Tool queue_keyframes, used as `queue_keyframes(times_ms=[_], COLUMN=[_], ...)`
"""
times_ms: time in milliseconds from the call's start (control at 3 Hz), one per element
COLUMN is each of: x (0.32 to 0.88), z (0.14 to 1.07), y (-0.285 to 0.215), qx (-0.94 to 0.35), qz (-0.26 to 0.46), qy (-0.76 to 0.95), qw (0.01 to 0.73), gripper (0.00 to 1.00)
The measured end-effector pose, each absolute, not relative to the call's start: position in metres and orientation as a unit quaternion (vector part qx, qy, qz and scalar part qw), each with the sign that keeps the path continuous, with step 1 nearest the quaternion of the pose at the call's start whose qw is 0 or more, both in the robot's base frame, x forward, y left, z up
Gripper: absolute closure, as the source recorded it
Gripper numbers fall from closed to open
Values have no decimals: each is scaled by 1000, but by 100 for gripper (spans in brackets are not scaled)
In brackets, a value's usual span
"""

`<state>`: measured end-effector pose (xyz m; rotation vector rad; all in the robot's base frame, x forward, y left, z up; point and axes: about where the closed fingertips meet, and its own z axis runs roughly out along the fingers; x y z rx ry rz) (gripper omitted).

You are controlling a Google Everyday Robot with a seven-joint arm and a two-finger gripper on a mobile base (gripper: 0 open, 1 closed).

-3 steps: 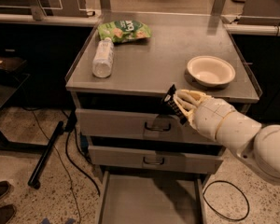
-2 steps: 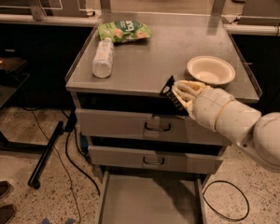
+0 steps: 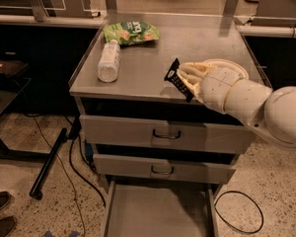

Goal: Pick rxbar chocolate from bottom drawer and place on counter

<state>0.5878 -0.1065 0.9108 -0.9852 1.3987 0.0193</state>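
Three drawers (image 3: 160,168), one bottle (image 3: 108,61), one snack bag (image 3: 130,32), one bowl (image 3: 233,66), one rxbar chocolate (image 3: 178,79), one set of jaws over the counter (image 3: 148,68)

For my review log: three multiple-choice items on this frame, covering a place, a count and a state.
1. Where is the rxbar chocolate? A in the gripper over the counter; B on the floor; C in a shut drawer.
2. How many drawers stand open? A none; B one; C three.
3. The bottle is: A upright; B lying down; C in the gripper.
Answers: A, gripper shut on the bar; B, only the bottom drawer is out; B, it lies on its side.
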Motion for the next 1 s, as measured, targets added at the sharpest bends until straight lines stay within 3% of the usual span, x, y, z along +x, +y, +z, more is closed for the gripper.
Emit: queue_keyframes(times_ms=[1000], x=[654], z=[921], y=[-66], qx=[-516], qz=[51], qy=[599], qw=[610], gripper=[100])
